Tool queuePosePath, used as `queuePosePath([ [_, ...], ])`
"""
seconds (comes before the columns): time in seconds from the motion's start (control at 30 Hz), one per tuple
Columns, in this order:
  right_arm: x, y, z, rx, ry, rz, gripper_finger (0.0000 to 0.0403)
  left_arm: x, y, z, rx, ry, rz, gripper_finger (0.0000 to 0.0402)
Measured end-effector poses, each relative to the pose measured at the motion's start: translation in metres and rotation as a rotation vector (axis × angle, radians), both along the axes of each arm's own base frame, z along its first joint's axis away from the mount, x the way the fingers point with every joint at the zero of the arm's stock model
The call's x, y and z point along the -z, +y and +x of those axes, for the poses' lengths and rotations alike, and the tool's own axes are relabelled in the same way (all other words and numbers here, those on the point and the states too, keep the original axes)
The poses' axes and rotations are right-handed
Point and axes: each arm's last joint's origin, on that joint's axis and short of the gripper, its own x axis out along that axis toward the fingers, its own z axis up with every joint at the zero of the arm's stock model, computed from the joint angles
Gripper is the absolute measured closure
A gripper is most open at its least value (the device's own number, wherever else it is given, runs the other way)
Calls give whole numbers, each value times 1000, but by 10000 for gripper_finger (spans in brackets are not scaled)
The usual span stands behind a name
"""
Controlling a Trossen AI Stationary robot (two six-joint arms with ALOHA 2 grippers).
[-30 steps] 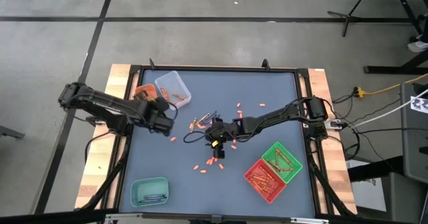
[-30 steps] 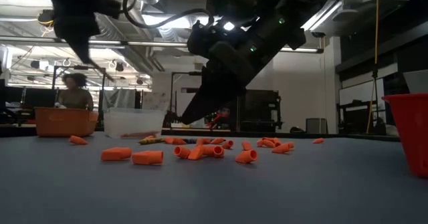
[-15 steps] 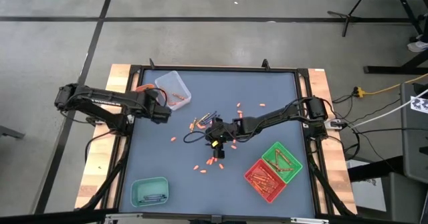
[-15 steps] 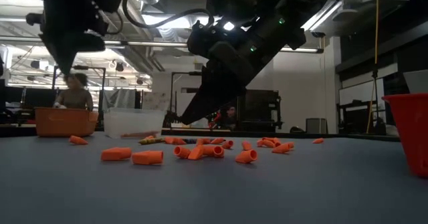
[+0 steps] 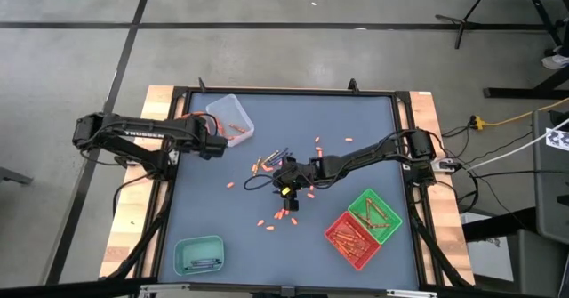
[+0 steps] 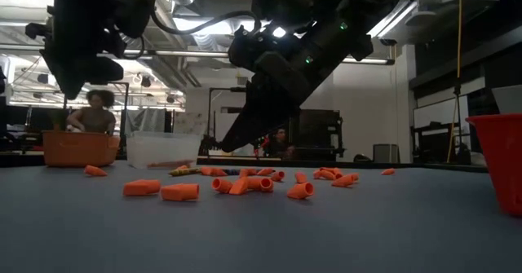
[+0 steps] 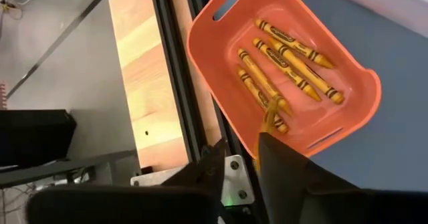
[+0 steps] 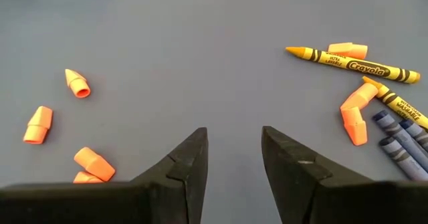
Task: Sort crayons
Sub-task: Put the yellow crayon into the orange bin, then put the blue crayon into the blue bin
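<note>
My left gripper hangs over the orange tray at the table's far left and is opening to let go of a yellow-orange crayon. Several yellow crayons lie in that tray. In the high view the left gripper covers most of the tray. My right gripper is open and empty above the mat near the middle. Beside it lie loose yellow crayons, blue crayons and orange cap-shaped pieces. My left gripper has the yellow-orange crayon between its two parted fingertips, against one fingertip. The fingers point down from above. The crayon's free end sticks out beyond them over the tray's corner. How far back it reaches is hidden by the fingers.
A clear tray holding a few crayons stands next to the orange one. A teal tray stands near left, and a green tray and a red tray near right. Orange pieces lie scattered mid-table. People show in the room behind.
My left gripper has moved a little to the left, and now stands over the orange tray.
</note>
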Motion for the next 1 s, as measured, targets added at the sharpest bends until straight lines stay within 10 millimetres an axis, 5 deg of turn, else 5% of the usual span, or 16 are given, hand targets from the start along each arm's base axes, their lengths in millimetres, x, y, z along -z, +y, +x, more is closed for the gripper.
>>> queuePosePath([
  [0.27, 0, 0, 0, -1, -1, -1, 263, 2, 1, 5, 18, -46, 0, 276],
  [0.53, -1, -6, 0, -46, -5, -66, 263, 5, 3, 18, 83, -147, -3, 268],
  [1.0, 1, -85, -12, 134, 141, -77, 263, 6, 4, 29, 130, -239, 4, 280],
])
